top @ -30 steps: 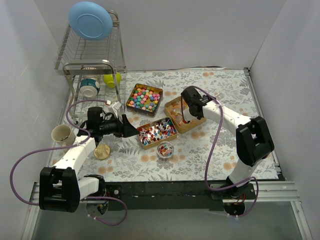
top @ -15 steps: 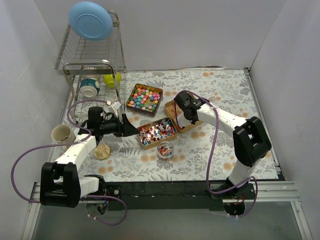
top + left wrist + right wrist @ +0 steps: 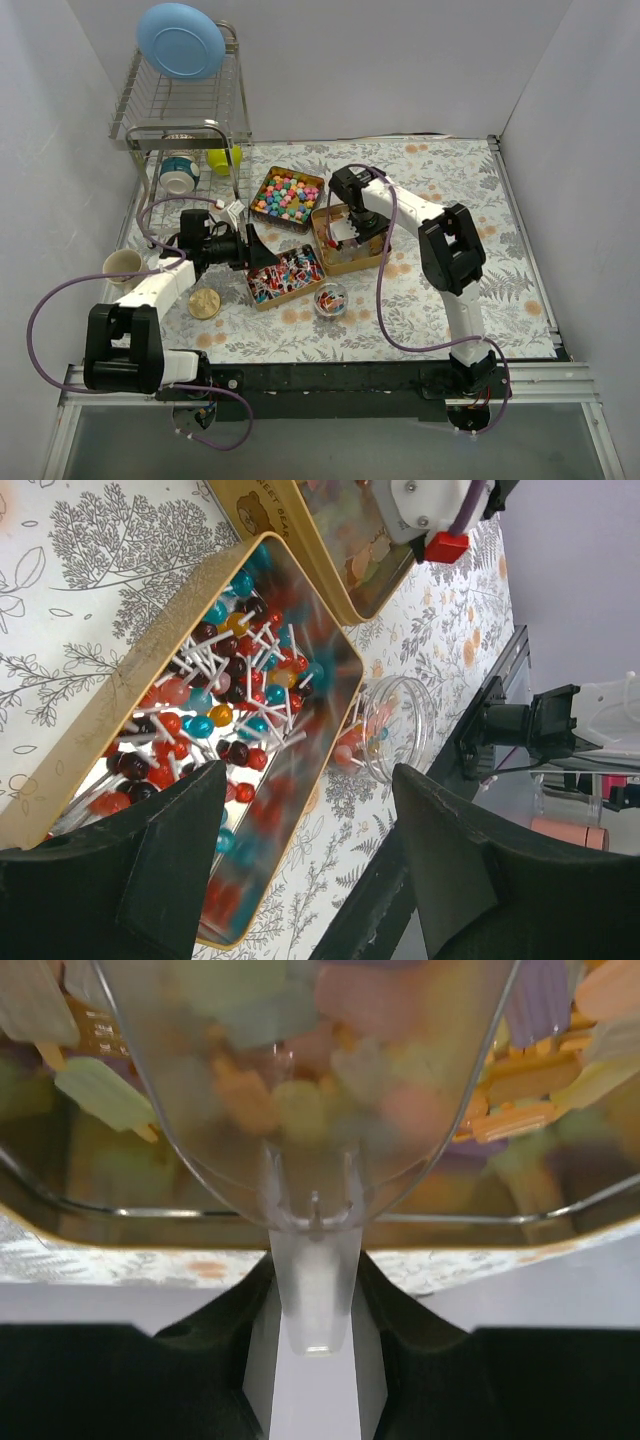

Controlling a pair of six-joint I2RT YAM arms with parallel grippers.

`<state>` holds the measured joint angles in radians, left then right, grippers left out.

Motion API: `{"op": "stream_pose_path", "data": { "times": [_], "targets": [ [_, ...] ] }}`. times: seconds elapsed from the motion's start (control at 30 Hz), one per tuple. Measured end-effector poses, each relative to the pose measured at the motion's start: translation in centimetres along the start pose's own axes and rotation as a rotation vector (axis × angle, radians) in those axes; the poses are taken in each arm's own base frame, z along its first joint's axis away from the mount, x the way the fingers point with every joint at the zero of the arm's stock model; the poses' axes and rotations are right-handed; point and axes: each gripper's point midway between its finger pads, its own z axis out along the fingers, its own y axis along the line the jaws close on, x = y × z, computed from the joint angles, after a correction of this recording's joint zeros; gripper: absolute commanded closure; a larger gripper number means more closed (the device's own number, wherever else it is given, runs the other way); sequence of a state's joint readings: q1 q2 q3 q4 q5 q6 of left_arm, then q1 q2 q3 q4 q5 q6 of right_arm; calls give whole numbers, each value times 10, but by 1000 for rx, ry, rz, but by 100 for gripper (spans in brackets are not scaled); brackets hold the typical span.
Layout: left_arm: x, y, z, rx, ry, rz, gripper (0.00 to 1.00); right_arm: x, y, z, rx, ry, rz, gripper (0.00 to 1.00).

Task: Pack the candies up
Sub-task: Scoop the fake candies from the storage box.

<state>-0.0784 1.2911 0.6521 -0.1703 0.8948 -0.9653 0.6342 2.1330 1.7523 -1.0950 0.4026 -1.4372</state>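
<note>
Now the right end effector (image 3: 312, 1272), pinched on a clear scoop's (image 3: 310, 1080) handle, has swung left over the gummy tin (image 3: 268, 515), which has itself slid left. The lollipop tin (image 3: 120, 695) also sits further left, its near end under the left end effector's (image 3: 308, 780) spread, empty jaws. The candies (image 3: 289, 194) fill their tins.

Lab test booth: blank white walls (image 3: 60, 130) enclose a floral-clothed table (image 3: 450, 180).
</note>
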Motion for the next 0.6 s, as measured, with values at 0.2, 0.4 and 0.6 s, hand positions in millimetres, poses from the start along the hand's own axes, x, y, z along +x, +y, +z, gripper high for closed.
{"op": "stream_pose_path", "data": {
  "times": [0.2,0.4,0.6],
  "targets": [
    [-9,3,2,-5,-2,0,34,-7,20,1,-84,-101,91,99],
    [-8,6,2,-12,7,-4,34,-14,37,-2,-130,-199,167,99],
    [-6,8,1,-21,29,-2,34,-19,52,-5,-160,-282,236,99]
  ]
}}
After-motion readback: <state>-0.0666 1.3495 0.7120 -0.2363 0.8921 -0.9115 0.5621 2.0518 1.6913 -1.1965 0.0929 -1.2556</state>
